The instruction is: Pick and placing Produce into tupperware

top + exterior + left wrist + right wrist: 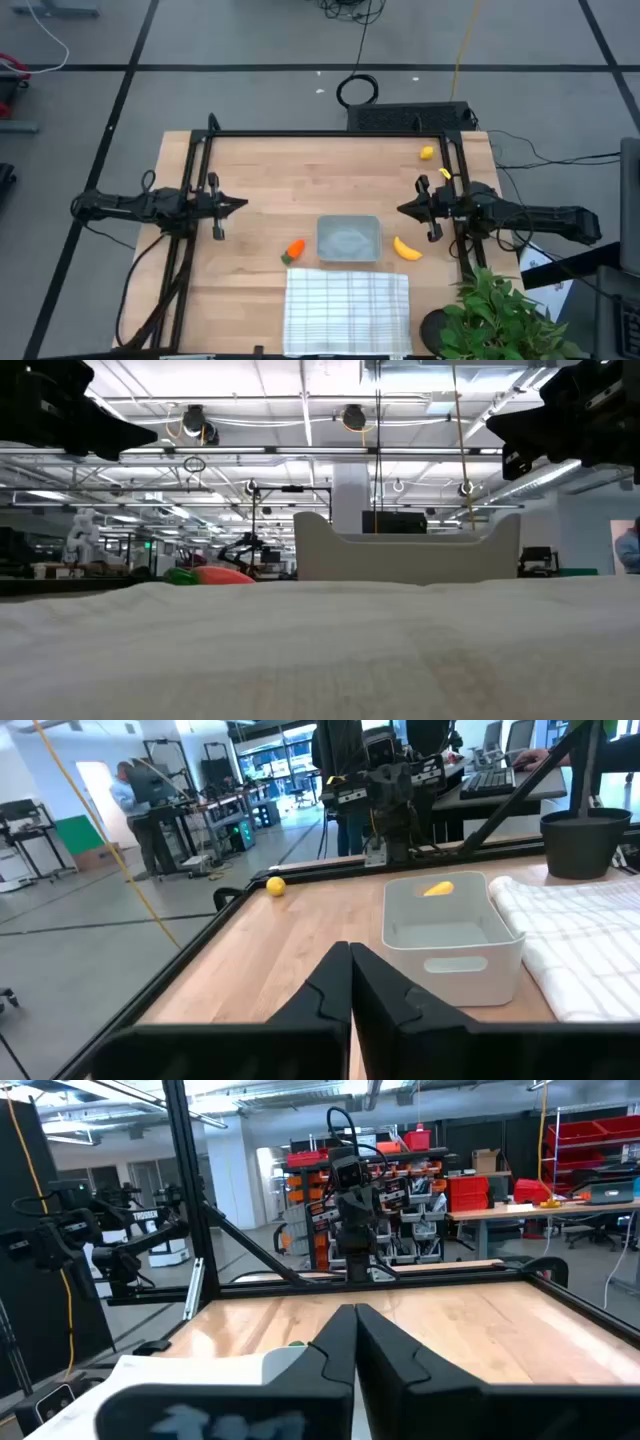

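Note:
The tupperware (348, 239) stands near the table's middle, a translucent grey tub, also seen in the left wrist view (448, 935) and the low view (405, 550). The orange carrot (294, 249) lies on the wood to its left, the banana (406, 248) to its right, and the small round yellow fruit (427, 152) lies near the far right corner (275, 887). My left gripper (243, 204) hovers shut over the table's left part (349, 952). My right gripper (401, 209) hovers shut above the right part (354, 1312), beyond the banana.
A white grid-striped cloth (347, 310) covers the near middle of the table, right in front of the tupperware. A leafy potted plant (500, 315) stands at the near right corner. A black frame (330, 134) runs along the far and side edges. People work in the room beyond.

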